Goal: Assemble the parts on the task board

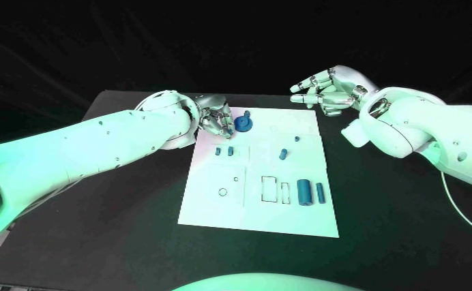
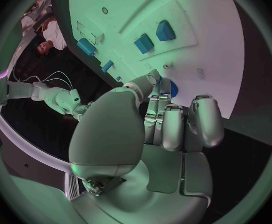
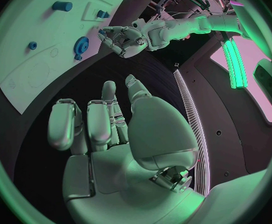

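Reaching in from the left of the head view, the left robot hand point(image 1: 215, 118) rests at the upper left corner of the white task board point(image 1: 295, 219), its fingertips point(image 2: 164, 88) at a small blue piece beside a round blue gear point(image 1: 243, 125) that lies there. Whether the fingers actually pinch the small piece I cannot tell; they are curled close against it. The right robot hand point(image 1: 329, 91) hovers above the black tabletop point(image 1: 118, 236) past the board's upper right corner, fingers apart and holding nothing. Other blue parts lie lower on the board: two small pegs point(image 1: 225, 150) left of centre, a small piece point(image 1: 283, 154) near the middle, and a short cylinder point(image 1: 304, 192) toward the lower right. The gear looks light, rigid and smooth, probably slippery plastic; pinching its toothed rim from opposite sides seems the surest hold.
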`<state>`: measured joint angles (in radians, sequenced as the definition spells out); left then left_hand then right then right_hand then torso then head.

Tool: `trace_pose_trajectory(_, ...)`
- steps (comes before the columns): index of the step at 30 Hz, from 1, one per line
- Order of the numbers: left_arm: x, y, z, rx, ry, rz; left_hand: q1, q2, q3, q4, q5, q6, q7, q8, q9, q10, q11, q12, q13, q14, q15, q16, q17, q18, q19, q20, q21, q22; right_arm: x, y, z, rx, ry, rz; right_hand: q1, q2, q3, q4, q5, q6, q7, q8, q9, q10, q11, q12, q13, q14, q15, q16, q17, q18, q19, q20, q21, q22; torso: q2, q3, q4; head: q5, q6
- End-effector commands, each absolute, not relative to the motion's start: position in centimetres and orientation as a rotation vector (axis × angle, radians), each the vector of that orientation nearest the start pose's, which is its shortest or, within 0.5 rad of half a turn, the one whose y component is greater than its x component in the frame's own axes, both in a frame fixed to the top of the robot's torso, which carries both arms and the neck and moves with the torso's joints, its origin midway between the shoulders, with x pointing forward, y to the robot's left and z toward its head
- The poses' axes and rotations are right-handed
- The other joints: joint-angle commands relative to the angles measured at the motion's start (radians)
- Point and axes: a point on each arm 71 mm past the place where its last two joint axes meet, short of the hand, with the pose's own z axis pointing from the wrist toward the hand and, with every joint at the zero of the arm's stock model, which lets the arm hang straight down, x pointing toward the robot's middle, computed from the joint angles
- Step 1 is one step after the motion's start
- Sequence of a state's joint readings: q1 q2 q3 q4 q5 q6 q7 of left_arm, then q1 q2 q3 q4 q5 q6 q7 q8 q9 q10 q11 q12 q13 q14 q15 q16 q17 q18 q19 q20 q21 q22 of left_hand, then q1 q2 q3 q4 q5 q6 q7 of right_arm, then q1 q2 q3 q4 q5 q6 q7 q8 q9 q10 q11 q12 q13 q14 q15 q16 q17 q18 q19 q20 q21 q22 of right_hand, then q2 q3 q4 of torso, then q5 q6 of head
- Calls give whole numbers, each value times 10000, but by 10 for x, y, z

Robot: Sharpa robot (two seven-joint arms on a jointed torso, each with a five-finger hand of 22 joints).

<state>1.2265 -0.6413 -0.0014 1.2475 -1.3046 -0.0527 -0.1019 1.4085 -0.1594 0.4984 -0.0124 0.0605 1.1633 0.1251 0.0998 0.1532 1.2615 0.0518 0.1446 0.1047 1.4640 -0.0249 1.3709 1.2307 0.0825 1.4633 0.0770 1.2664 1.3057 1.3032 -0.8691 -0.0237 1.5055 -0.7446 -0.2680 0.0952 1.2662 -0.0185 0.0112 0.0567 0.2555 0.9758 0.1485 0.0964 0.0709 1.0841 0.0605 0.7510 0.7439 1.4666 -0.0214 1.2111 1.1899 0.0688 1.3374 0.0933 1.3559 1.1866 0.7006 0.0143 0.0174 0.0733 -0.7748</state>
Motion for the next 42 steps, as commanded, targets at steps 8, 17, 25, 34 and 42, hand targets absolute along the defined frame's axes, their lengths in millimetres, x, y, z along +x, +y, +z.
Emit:
trace_pose_trajectory(8,541,179,-197,630,19505,-6334,-80,2,44,-6,0,58,0,-69,-12,52,12,-42,17,392,-22,-7,-32,-100,57,-28,26,3,505,-216,-131,3768,16612,11168,-7,118,-55,-10,41,-59,-1,31,6,-69,11,35,-14,191,68,-33,-12,182,-40,6,-45,-7,6,-1,-13,30,-28)
trace_pose_trajectory(17,542,176,-203,745,19671,-6273,-84,8,52,-8,2,61,-5,-71,-14,53,9,-50,19,387,-22,-15,-46,-95,47,-27,2,-15,505,-216,-131,3757,16606,11184,-7,118,-55,-10,41,-59,-1,31,6,-69,11,35,-14,191,68,-33,-12,182,-40,6,-45,-7,10,-6,-20,33,-50)
trace_pose_trajectory(25,541,175,-205,811,19766,-6281,-84,8,52,-8,2,61,-5,-71,-14,53,9,-50,19,387,-22,-15,-46,-95,47,-27,2,-15,505,-216,-131,3759,16604,11180,-7,118,-55,-10,41,-59,-1,31,6,-69,11,35,-14,191,68,-33,-12,182,-40,6,-45,-7,4,-1,-13,33,-73)
trace_pose_trajectory(34,541,176,-206,856,19869,-6231,-84,18,64,-15,3,69,-13,-73,-16,60,3,-59,23,379,-24,-30,-75,-90,38,-27,-14,-27,505,-216,-131,3750,16581,11194,-5,126,-74,2,43,-58,-1,36,6,-71,10,41,-18,193,68,-31,-7,184,-43,5,-51,-13,6,0,-20,63,-77)
trace_pose_trajectory(42,542,175,-207,871,19920,-6178,-82,21,70,-20,4,70,-16,-75,-17,60,1,-64,24,379,-25,-26,-69,-91,38,-27,-10,-22,505,-216,-131,3746,16585,11199,-2,128,-75,3,44,-58,-1,36,6,-71,10,42,-18,192,68,-33,-9,184,-44,5,-52,-15,3,-2,-10,118,-79)
